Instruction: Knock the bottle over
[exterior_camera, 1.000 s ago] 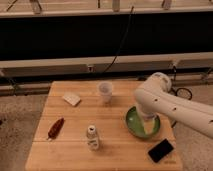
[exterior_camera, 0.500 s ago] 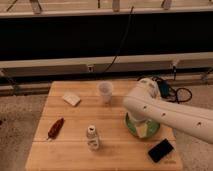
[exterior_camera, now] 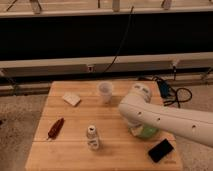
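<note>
The bottle (exterior_camera: pixel 92 137) is small and pale with a round whitish cap and a light label with dark markings. It stands upright on the wooden table (exterior_camera: pixel 75 155), front of centre. My white arm reaches in from the lower right. My gripper (exterior_camera: pixel 136 131) hangs below the arm's end, over the left edge of a green bowl (exterior_camera: pixel 149 133). It is to the right of the bottle, with a gap between them, and mostly hidden by the arm.
A translucent white cup (exterior_camera: pixel 104 92) stands at the back centre. A white flat item (exterior_camera: pixel 71 99) lies back left, a red-brown snack bar (exterior_camera: pixel 55 128) front left, and a black phone (exterior_camera: pixel 160 150) front right. Cables lie on the floor at the right.
My arm has moved a little left, from over the bowl's middle toward its left edge. The bottle and the other things have not moved.
</note>
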Controlling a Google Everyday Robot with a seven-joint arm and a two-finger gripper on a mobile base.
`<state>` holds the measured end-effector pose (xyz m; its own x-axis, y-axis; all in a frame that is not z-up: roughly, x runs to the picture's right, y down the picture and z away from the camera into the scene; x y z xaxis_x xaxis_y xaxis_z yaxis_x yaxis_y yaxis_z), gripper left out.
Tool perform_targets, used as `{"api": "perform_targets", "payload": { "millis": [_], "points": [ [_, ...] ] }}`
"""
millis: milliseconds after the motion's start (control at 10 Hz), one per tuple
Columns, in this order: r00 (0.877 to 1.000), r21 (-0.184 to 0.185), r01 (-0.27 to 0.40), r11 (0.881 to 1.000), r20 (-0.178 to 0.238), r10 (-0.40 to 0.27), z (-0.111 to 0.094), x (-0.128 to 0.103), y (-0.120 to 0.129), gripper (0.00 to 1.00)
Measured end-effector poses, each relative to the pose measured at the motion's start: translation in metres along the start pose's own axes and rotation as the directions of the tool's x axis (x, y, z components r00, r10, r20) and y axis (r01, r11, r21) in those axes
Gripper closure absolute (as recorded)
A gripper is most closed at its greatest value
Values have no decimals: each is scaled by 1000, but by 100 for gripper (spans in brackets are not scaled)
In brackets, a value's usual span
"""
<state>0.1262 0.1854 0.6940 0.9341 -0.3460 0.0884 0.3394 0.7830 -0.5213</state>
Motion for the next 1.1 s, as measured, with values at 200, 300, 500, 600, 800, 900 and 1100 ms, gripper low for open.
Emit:
{"api": "perform_targets", "payload": {
  "millis": [200,300,500,600,800,900,1100],
  "points": [
    [999,5,51,999,2,-51,1,-27,-6,20],
    [998,3,62,998,4,-62,3,-33,-6,20],
    [997,-2,81,997,10,-81,10,-38,-3,20],
    [996,0,90,996,13,-90,10,-43,-5,20],
    [993,6,111,994,25,-111,9,-66,-12,20],
    [992,6,127,992,29,-127,10,-80,-16,20],
    [985,0,166,986,40,-166,19,-91,-15,20]
  ]
}}
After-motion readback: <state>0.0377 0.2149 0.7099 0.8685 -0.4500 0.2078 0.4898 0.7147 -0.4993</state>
